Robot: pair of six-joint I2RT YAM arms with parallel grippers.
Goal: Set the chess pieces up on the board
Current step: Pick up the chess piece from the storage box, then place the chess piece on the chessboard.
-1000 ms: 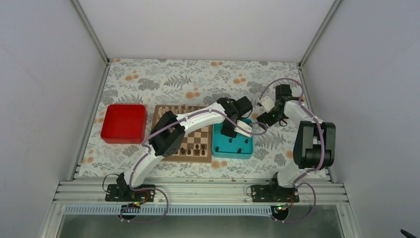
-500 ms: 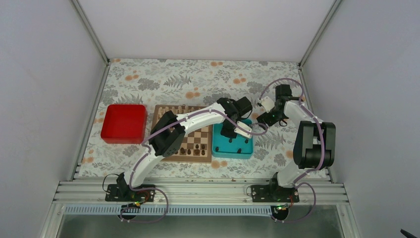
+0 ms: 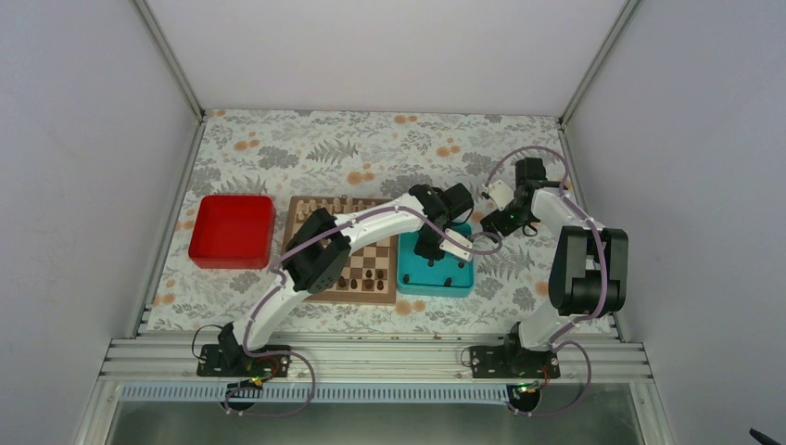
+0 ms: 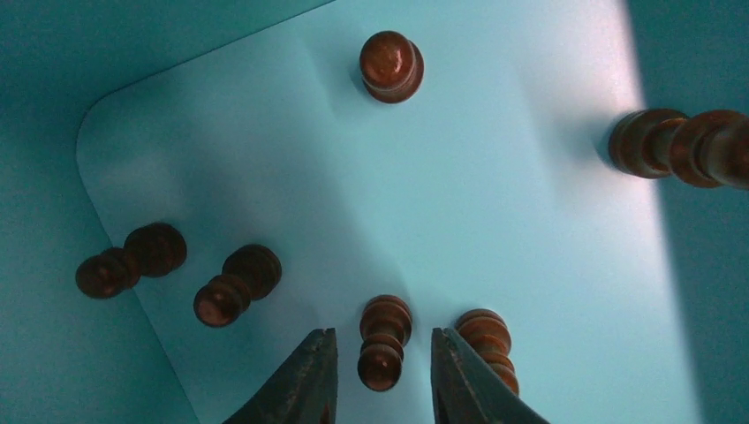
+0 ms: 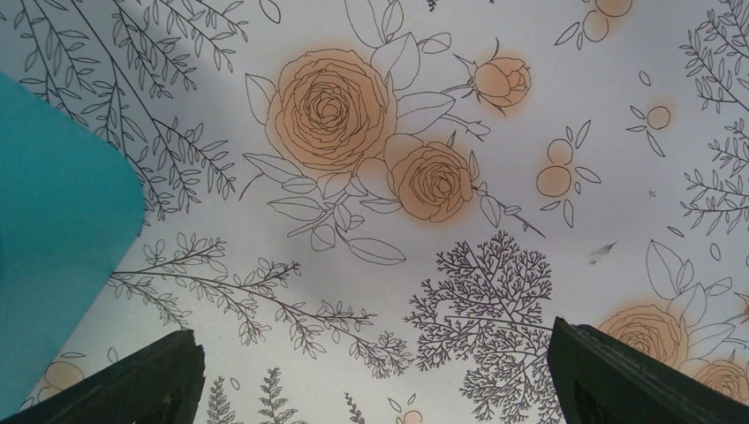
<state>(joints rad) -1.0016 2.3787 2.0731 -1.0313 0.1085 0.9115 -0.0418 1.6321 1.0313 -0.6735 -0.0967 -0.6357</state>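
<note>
Your left hand (image 4: 382, 337) is down inside the teal plastic tray (image 4: 530, 203). Its fingers (image 4: 305, 384) are narrowed but not clenched. One small dark brown chess piece (image 4: 382, 349) sits right between them, with a sliver of gap showing on each side, so nothing is grasped. The other dark chess pieces (image 4: 243, 284) are spread over the tray floor: one just beside the right finger, two off to the left, one at the far end, one at the right wall. From the top view, the square wooden chessboard (image 3: 378, 250) lies just left of the tray, with dark pieces on its near rows and a red plastic tray (image 3: 232, 230) further left. Your right hand (image 5: 373, 331) is fully released over the floral tabletop (image 5: 565, 106) past the teal tray's corner, with nothing between its fingers.
</note>
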